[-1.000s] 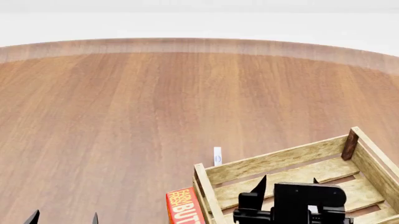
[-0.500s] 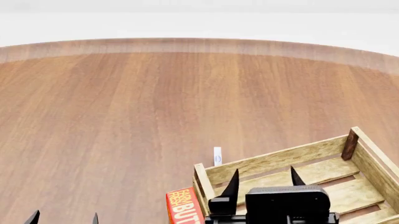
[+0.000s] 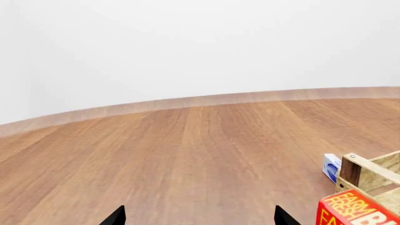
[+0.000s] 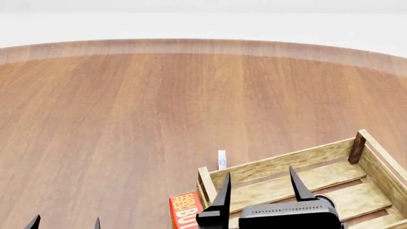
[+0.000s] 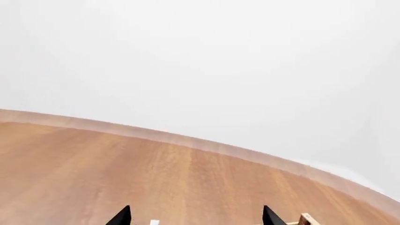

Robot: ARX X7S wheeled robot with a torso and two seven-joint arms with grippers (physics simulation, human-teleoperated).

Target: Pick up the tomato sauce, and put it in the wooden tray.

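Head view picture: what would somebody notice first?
Probably the big pale wooden slat crate at the lower right of the round brown wooden table. The black right claw hangs open over it, holding nothing. A red-orange butter box lies against the crate's left side.

Pale slatted wooden tray (image 4: 299,169) with darker corner posts, flat on table, lower right of head view

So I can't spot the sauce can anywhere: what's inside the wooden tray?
The visible part of the wooden tray shows bare slats and a round can edge beside the right pincer. The right pincer hangs open above it and covers its near part, so anything there is hidden.
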